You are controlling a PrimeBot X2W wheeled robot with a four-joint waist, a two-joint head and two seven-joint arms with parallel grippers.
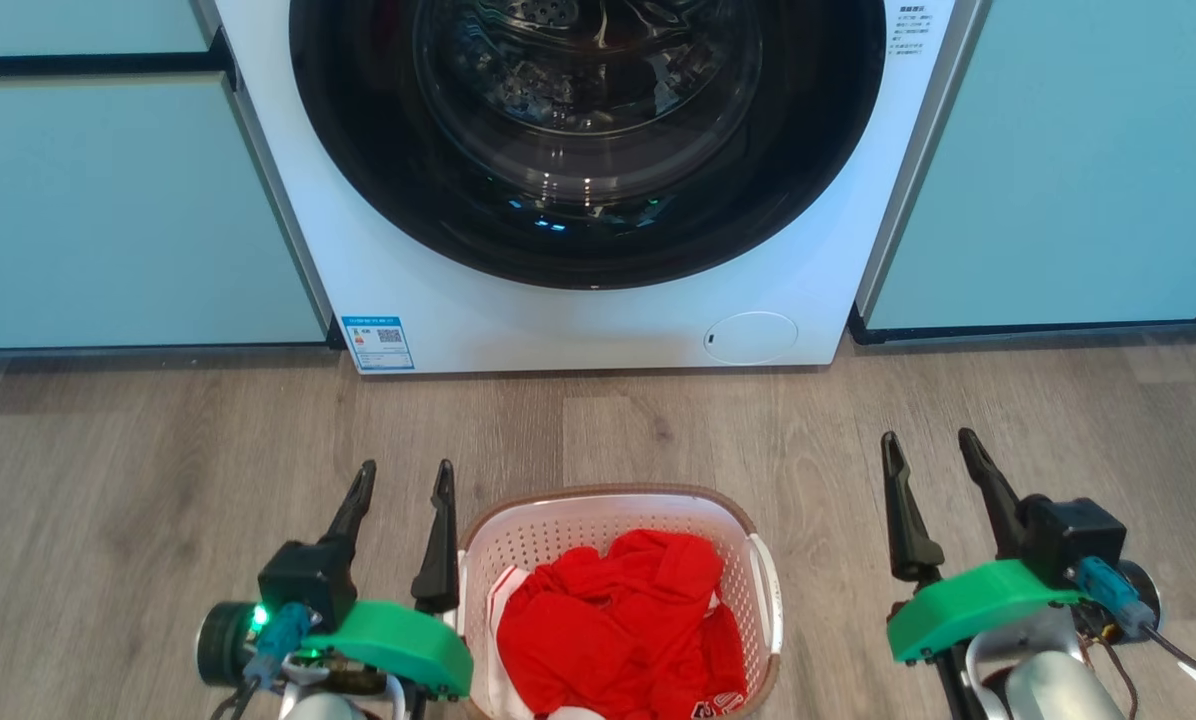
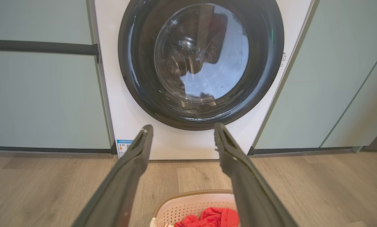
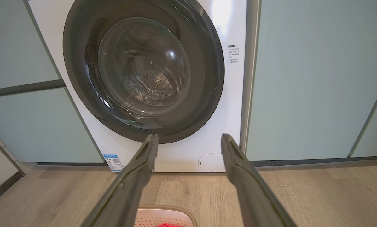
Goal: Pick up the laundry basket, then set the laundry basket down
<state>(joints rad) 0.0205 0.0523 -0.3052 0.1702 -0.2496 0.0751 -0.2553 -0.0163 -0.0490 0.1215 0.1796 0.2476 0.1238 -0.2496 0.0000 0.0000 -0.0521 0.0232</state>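
Nearest the camera, at the bottom of the head view, two dark two-fingered claws on green wrist covers are pointing toward 12 o'clock. The left gripper (image 1: 406, 470) is sitting at 7 o'clock and the right gripper (image 1: 928, 440) at 5 o'clock. Each is standing moderately open, with a clear gap between its fingers, and neither is holding anything. Between them, at 6 o'clock, the basket (image 1: 548, 540) is resting upright on the wood-look floor (image 1: 158, 480), with crumpled red clothes (image 1: 618, 620) lying inside it. The left gripper's inner finger is running just beside the basket's 9 o'clock side, though whether it is touching cannot be told. The right gripper is standing well apart from the basket's white handle (image 1: 766, 590) at 3 o'clock. The scene is fitting two stages equally: the basket waiting on the floor to be gripped and lifted, or the basket set back down and released. At 12 o'clock a white washer (image 1: 598, 330) is facing the robot, its round dark door (image 1: 588, 250) closed, with pale blue-green cabinets (image 1: 108, 210) flanking it at 9 and 3 o'clock. A blue and white sticker (image 1: 378, 343) with a QR code is showing at the washer's 7 o'clock corner, its text too small to read. A column of small dark print (image 3: 234, 54) is running down the panel at 2 o'clock, also unreadable. A round flap (image 1: 751, 337) is sitting at the washer's 5 o'clock corner. No brand name is showing legibly.
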